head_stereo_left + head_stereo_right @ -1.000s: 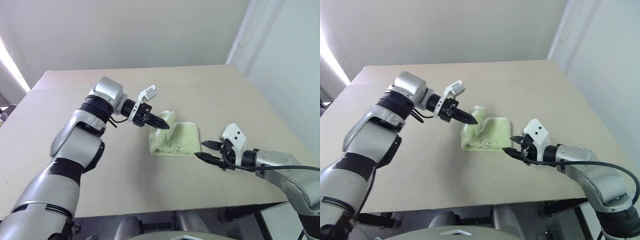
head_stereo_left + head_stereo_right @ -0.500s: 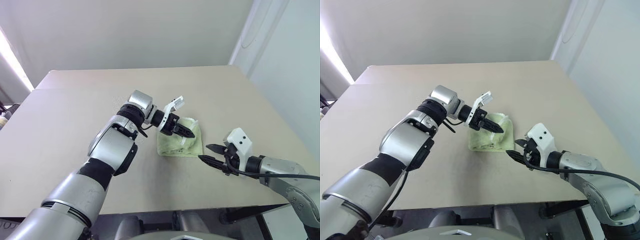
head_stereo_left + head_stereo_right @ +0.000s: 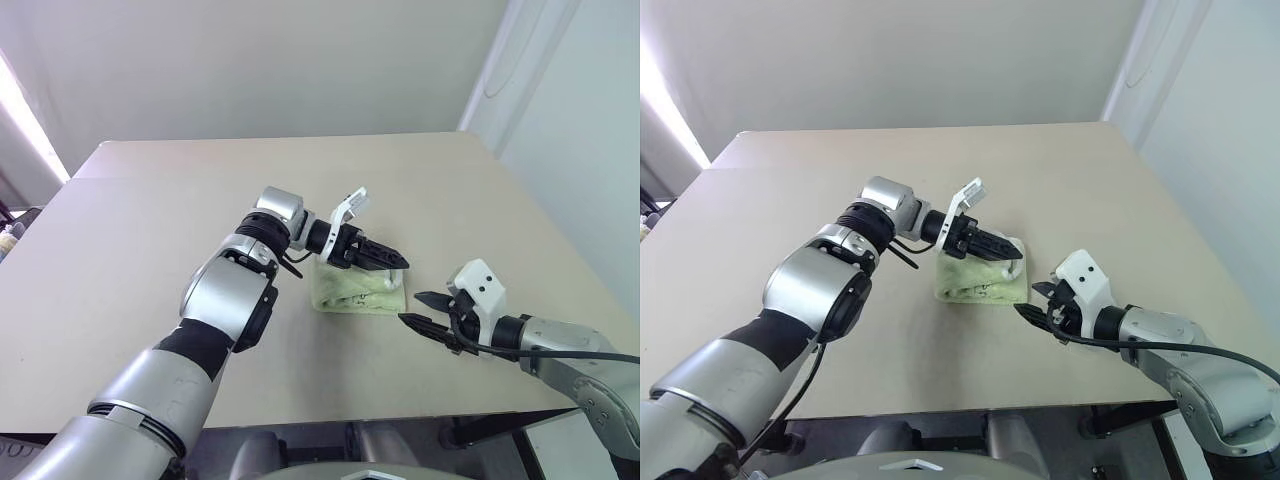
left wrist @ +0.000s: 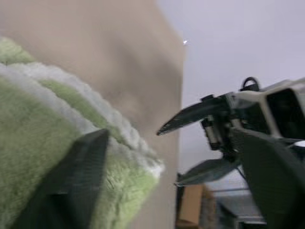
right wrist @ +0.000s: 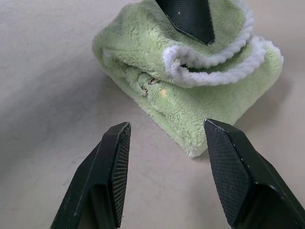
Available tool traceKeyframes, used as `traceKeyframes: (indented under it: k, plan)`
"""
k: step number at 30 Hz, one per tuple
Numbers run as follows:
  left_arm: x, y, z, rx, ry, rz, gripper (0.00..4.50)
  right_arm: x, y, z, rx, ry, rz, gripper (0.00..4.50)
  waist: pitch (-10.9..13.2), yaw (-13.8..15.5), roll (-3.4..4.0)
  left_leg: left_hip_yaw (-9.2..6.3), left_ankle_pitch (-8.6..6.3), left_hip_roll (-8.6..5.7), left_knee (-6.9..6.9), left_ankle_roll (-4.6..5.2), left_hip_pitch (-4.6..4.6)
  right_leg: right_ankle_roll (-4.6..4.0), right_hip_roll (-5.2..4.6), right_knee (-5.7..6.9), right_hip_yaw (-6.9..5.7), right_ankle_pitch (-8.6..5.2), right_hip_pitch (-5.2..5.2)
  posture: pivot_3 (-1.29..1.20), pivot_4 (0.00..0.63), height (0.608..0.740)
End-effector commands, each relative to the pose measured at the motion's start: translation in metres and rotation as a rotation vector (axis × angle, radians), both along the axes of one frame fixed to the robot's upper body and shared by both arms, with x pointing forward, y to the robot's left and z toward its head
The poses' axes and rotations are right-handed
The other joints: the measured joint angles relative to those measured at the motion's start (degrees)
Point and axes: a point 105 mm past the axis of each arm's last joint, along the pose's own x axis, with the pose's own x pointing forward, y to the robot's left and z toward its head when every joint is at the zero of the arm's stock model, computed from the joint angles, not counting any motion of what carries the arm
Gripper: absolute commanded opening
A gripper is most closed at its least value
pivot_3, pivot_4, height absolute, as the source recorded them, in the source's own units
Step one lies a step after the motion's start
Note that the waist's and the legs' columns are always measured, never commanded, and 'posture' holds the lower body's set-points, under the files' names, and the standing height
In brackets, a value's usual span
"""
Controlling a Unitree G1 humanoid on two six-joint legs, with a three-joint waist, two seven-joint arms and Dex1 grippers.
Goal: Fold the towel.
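The towel (image 3: pixel 358 289) lies folded into a small thick bundle on the table (image 3: pixel 130 230), nearer the right edge than the left and closer to the near edge than the far one. Its white edging curls along the top layer, and in the right wrist view a small dark mark (image 5: pixel 145 83) shows on the side wall of the bundle, under that edging. The left gripper (image 3: pixel 392 262) reaches in from the left, almost level, over the top of the towel; its two black fingers stand apart, one above the cloth (that tip shows at the top of the right wrist view) and one beside it, with nothing pinched between them. Whether a finger brushes the pile I can't quite tell from here, since the left wrist view is soft, but the cloth looks let go. The right gripper (image 3: pixel 424 311) hangs just off the towel's near right corner, pointing toward it, tips low over the bare tabletop. Its fingers (image 5: pixel 112 167) are spread about halfway, empty, and a strip of bare table lies between them and the cloth. The two grippers sit close together, the towel's right end between them.
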Motion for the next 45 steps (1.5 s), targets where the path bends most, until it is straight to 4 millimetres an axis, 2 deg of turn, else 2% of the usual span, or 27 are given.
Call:
traceKeyframes:
  k: [1,4,8,12,16,18,20,23,27,32,34,36,40,42,45]
  plan:
    - [0.008,0.007,0.040,-0.114,-0.066,-0.009,4.48,0.006,-0.003,0.014,-0.009,-0.058,-0.001,2.56,0.0,-0.1,0.00,0.00,0.00,0.00,0.00,0.00,0.00,0.00,0.00,0.00,0.00,0.00,0.00,0.00,0.000,0.712]
    - [0.027,0.028,0.056,-0.108,-0.143,0.103,4.48,0.012,0.000,0.023,0.009,-0.090,0.011,2.56,0.0,-0.2,0.00,0.00,0.00,0.00,0.00,0.00,0.00,0.00,0.00,0.00,0.00,0.00,-0.01,0.00,0.000,0.712]
    - [0.047,0.059,0.059,-0.058,-0.233,0.239,4.48,0.026,0.011,0.039,0.077,-0.146,0.013,2.56,0.0,-0.4,0.02,-0.02,0.00,0.02,-0.03,0.00,0.08,0.00,0.01,0.03,0.00,0.00,0.01,0.00,0.000,0.712]
    - [0.052,0.086,0.031,0.122,-0.362,0.214,4.48,0.050,0.022,0.052,0.131,-0.199,-0.028,2.56,0.0,-0.3,0.07,-0.02,0.00,0.01,-0.01,0.00,0.12,0.00,0.00,0.03,0.00,0.02,0.03,0.00,0.000,0.712]
    - [0.047,0.102,0.014,0.116,-0.552,0.146,4.48,0.071,0.044,0.068,0.265,-0.218,-0.046,2.56,-0.1,-0.4,0.12,0.00,0.00,0.05,-0.08,0.00,0.00,-0.03,0.01,0.10,0.02,0.02,-0.03,0.00,0.000,0.712]
    - [0.050,0.100,0.004,0.111,-0.724,0.152,4.48,0.079,0.050,0.059,0.256,-0.197,-0.049,2.56,-0.1,0.0,0.13,-0.01,0.01,0.05,-0.02,-0.01,0.02,-0.20,0.01,0.21,0.01,0.13,-0.27,0.00,0.000,0.712]
    - [0.044,0.095,-0.004,0.108,-0.799,0.105,4.48,0.081,0.054,0.047,0.235,-0.174,-0.039,2.56,-0.1,0.7,0.12,-0.01,0.01,0.04,0.01,-0.01,-0.04,-0.21,-0.01,0.16,0.01,0.17,-0.36,0.00,0.000,0.712]
    - [0.046,0.088,-0.007,0.106,-0.820,0.143,4.48,0.085,0.059,0.029,0.224,-0.134,-0.033,2.56,-0.1,1.0,0.12,0.02,0.01,0.01,0.04,-0.01,-0.12,-0.05,-0.03,0.06,0.02,0.25,-0.36,0.00,0.000,0.712]
    - [0.044,0.081,-0.009,0.082,-0.856,0.153,4.48,0.092,0.059,0.014,0.207,-0.108,-0.050,2.56,-0.1,0.8,0.14,0.02,0.01,-0.02,0.06,-0.01,-0.07,0.00,-0.03,0.04,0.04,0.28,-0.31,0.00,0.000,0.712]
    - [0.022,0.067,-0.014,0.005,-0.839,0.075,4.48,0.090,0.055,-0.005,0.155,-0.074,-0.055,2.56,-0.1,0.0,0.18,0.01,0.01,-0.01,0.05,-0.01,-0.06,0.00,-0.01,0.11,0.04,0.28,-0.17,0.00,0.000,0.712]
    - [0.009,0.067,-0.026,0.006,-0.837,0.000,4.48,0.087,0.054,-0.016,0.128,-0.057,-0.052,2.56,-0.1,-0.5,0.20,0.02,0.01,-0.01,0.04,-0.01,-0.06,0.00,0.00,0.14,0.07,0.27,-0.16,0.00,0.000,0.712]
    - [0.004,0.065,-0.039,0.018,-0.834,-0.014,4.48,0.086,0.053,-0.026,0.115,-0.031,-0.060,2.56,-0.1,-0.8,0.23,0.01,0.01,-0.01,0.02,-0.01,-0.01,-0.12,0.01,0.17,0.07,0.17,-0.03,0.00,0.000,0.712]
    - [0.019,0.064,-0.064,0.128,-0.890,0.078,4.48,0.083,0.056,-0.042,0.098,0.009,-0.058,2.56,-0.1,-0.9,0.22,0.01,0.02,-0.01,0.09,-0.01,0.27,0.03,0.00,0.17,0.07,0.09,0.27,0.00,0.000,0.712]
    - [0.020,0.067,-0.082,0.183,-0.896,0.066,4.48,0.084,0.056,-0.048,0.092,0.024,-0.069,2.56,-0.1,-1.1,0.22,0.01,0.01,-0.01,0.08,-0.01,0.85,0.03,0.01,0.15,0.07,0.08,0.54,0.00,0.000,0.712]
    - [0.019,0.068,-0.098,0.225,-0.899,0.047,4.48,0.084,0.053,-0.052,0.079,0.033,-0.077,2.56,-0.2,-1.3,0.22,0.00,0.02,-0.01,0.07,-0.01,0.86,0.03,0.01,0.16,0.07,0.08,0.61,0.00,0.000,0.712]
